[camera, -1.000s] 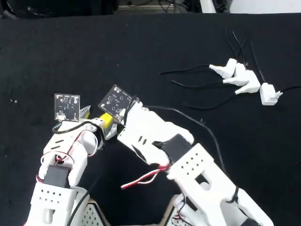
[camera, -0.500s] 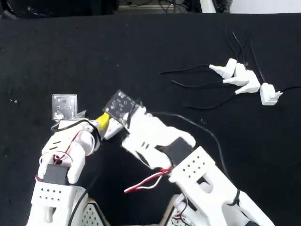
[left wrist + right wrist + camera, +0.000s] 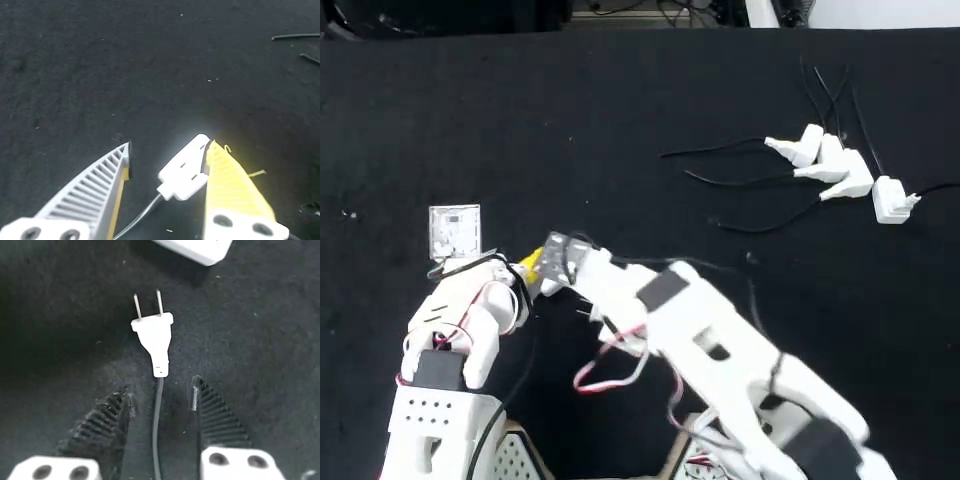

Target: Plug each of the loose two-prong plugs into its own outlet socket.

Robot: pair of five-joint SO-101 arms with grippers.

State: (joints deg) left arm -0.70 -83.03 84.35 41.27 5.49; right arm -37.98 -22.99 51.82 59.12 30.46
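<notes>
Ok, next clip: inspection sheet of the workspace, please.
Surface: black table, lint specks.
Job's things: white two-prong plug lying flat, prongs toward a white outlet socket; more white plugs clustered at the right.
Clutter: nothing seen.
Grippers: left gripper open, socket against its yellow finger; right gripper open behind the plug.
Cables: plug's cable runs between the right gripper's fingers; black cables by the cluster.
Surroundings: dark gear beyond the far edge.
</notes>
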